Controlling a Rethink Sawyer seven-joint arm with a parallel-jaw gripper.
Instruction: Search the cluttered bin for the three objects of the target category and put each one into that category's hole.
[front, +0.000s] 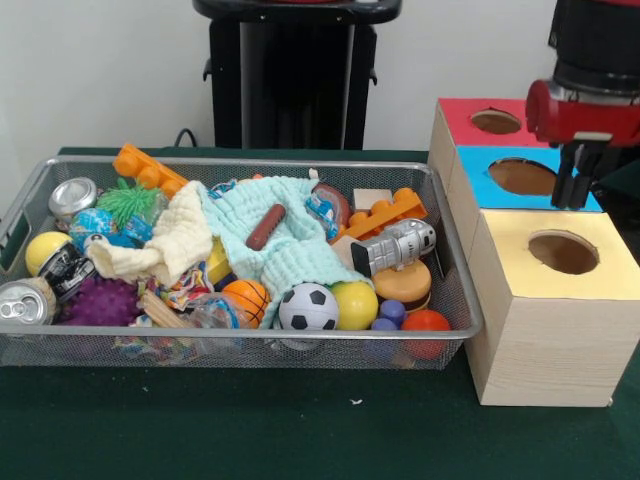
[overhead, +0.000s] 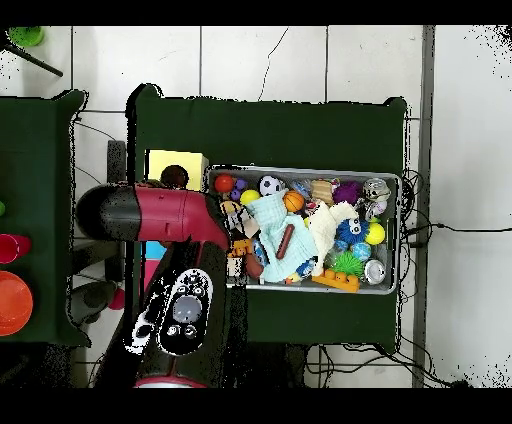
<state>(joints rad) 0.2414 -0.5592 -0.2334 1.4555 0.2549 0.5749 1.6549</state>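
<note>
Nearest the front camera: green desk (front: 250, 420), carrying wire-mesh bin (front: 240, 350) and, just beside its end, three pale wooden boxes in a row.

Front row of bin: crushed can (front: 22, 300), purple spiky ball (front: 100, 300), small basketball (front: 246, 295), football (front: 308, 306), yellow ball (front: 355, 304), red ball (front: 427, 321). Between purple ball and basketball, a patterned multicolour fabric scrap (front: 185, 288) showing low among the clutter, partly covered; other patterned pieces not clearly distinguishable.

Middle of bin: pale-yellow cloth (front: 165, 245) draped beside mint-green cloth (front: 285, 245); brown sausage-shaped toy (front: 266, 226) lying on the mint cloth; silver astronaut figure (front: 395, 245) tilted toward the box end.

Far side of bin: orange bricks (front: 148, 168), second can (front: 72, 196).

Yellow-topped box (front: 545, 320) nearest, with round dark hole (front: 563, 252) open upward. Blue-topped box (front: 470, 170) behind it, then red-topped box (front: 455, 112).

Hand (front: 575, 185) hanging below red wrist, over blue-topped box just behind the yellow box's hole. Dark fingers pointing down, nothing visible between them; they are pressed together.

Overhead: arm (overhead: 150, 215) across the boxes, hiding most of them; hand itself hidden beneath.
</note>
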